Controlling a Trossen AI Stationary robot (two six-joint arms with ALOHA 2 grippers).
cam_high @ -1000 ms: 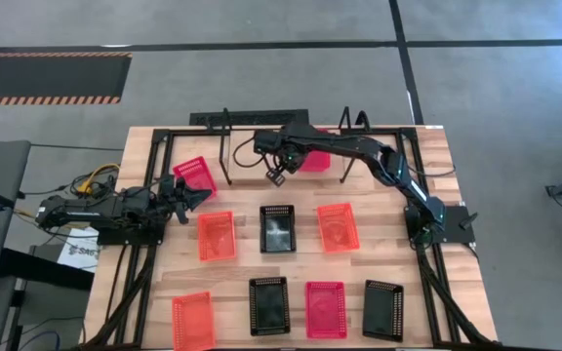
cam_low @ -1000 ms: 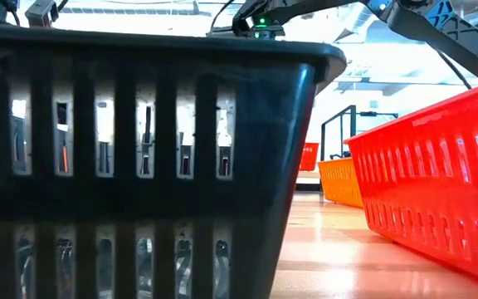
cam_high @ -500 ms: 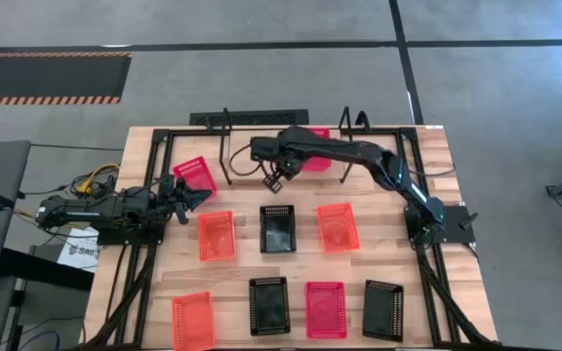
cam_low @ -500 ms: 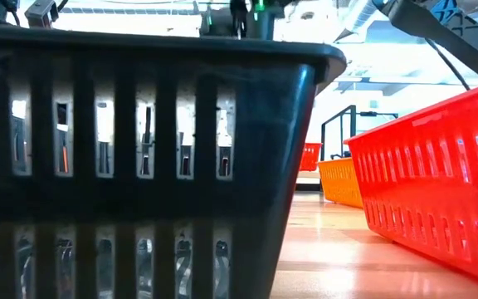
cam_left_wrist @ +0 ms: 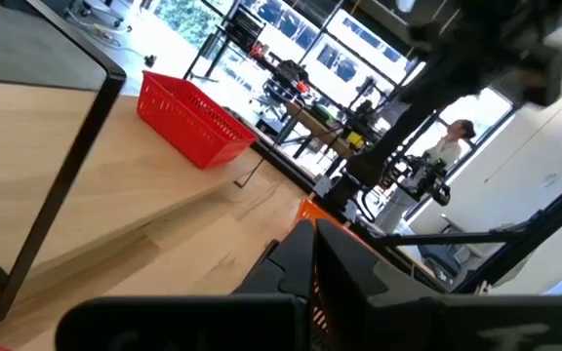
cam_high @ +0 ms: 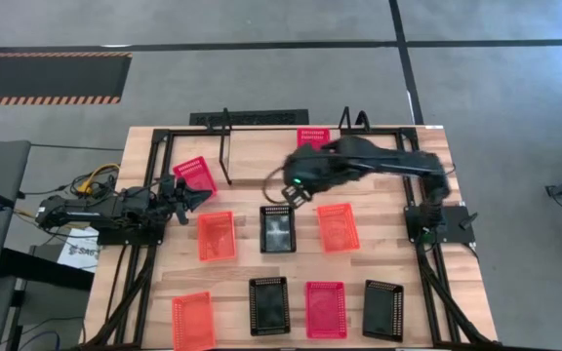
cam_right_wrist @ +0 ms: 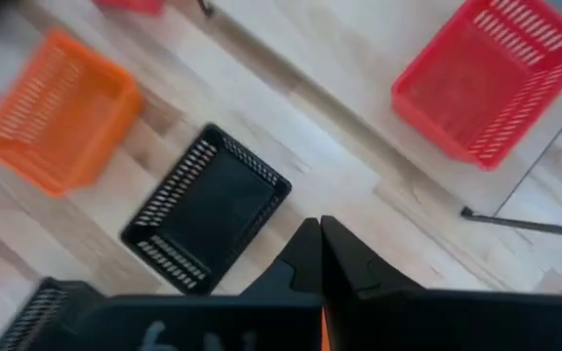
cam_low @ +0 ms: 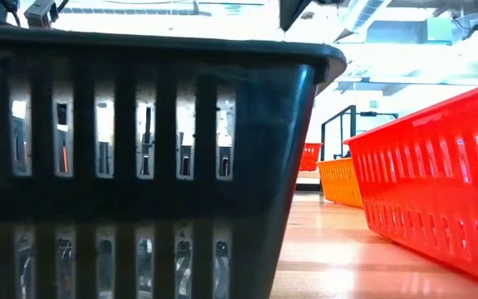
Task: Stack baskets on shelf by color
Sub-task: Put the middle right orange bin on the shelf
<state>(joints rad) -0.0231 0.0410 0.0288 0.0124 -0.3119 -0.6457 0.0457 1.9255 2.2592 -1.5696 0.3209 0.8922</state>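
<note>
Our right end effector (cam_high: pixel 293 187) hangs empty, fingers together, just beyond the far short end of the middle black basket (cam_high: pixel 277 229), whose long axis runs straight toward us. The left end effector (cam_high: pixel 195 195), also closed and empty, is held farther off above the tabletop (cam_high: pixel 252 156), so we judge the right arm better placed.

Black (cam_high: pixel 278 229), orange (cam_high: pixel 216 236) and red-pink baskets (cam_high: pixel 325 295) with slotted mesh walls lie on a pale wood-grain table (cam_high: pixel 252 161).
</note>
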